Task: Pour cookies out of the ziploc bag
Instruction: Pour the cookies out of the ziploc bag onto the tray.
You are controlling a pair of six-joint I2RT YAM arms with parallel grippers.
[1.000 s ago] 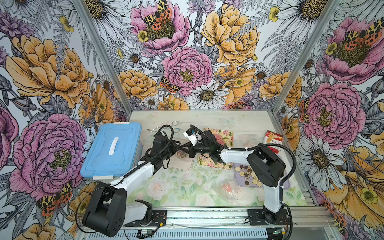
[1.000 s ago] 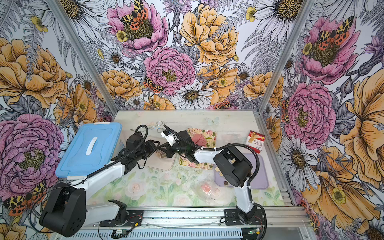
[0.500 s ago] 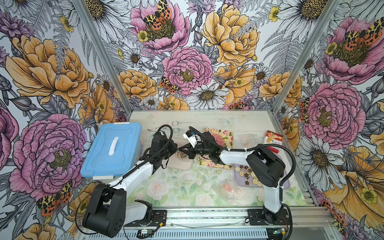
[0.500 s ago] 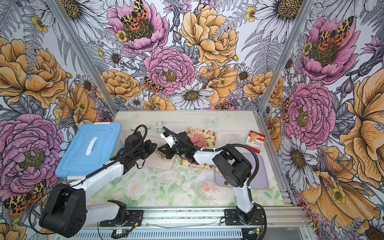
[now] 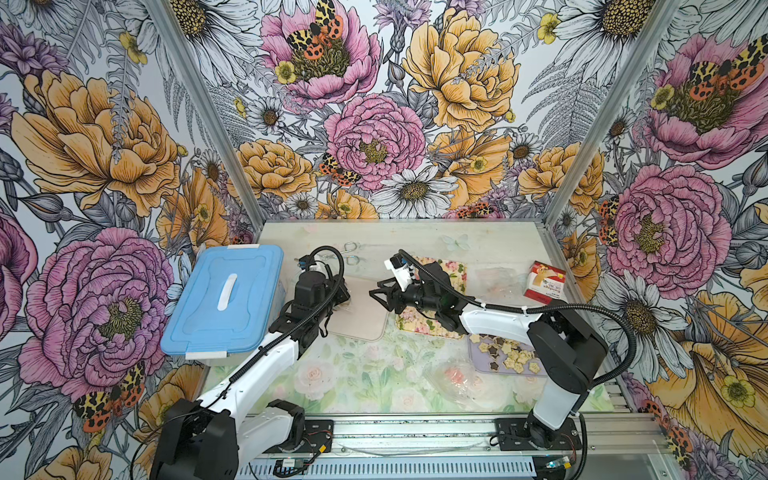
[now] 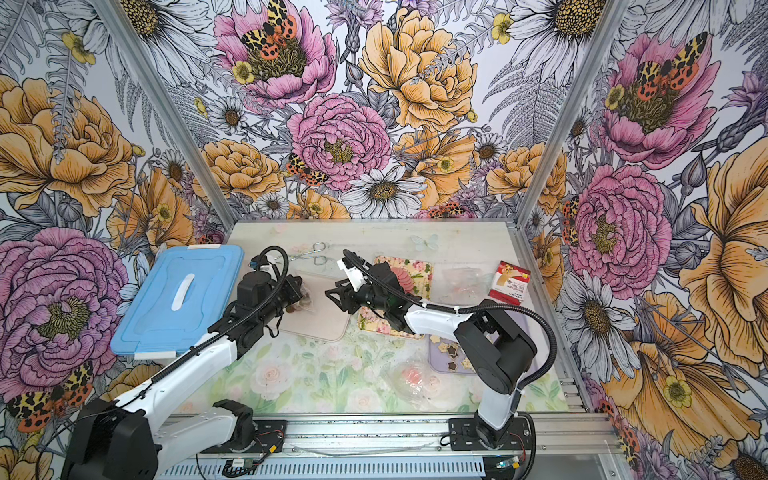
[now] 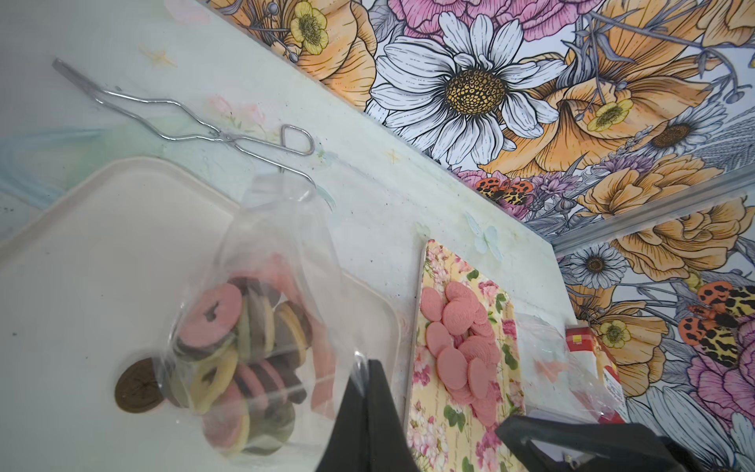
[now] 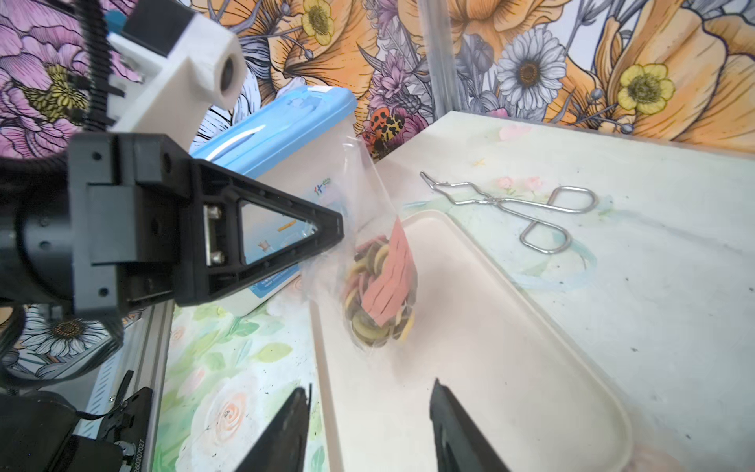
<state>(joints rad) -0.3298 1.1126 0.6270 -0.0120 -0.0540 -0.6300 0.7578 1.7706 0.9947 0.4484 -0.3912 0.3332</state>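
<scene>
Mid-frame in both top views, above the beige tray [image 5: 365, 322], the right gripper [image 5: 374, 293], clenched a second ago, now stands released, jaws apart; the left gripper [image 7: 367, 390], then open, clenches the ziploc bag [image 7: 265, 261], cookies [image 7: 228, 327] still inside.

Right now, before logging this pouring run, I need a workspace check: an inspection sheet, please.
Surface: table, floral print.
Job's things: ziploc bag of ring cookies held over cream tray; one brown cookie on it.
Clutter: tongs, blue-lidded box, red box, pink discs on floral tray, star cookies on purple tray, empty bags.
Grippers: left gripper shut on bag; right gripper open, empty.
Cables: black conduit arches over each arm.
Surroundings: flowered walls.
</scene>
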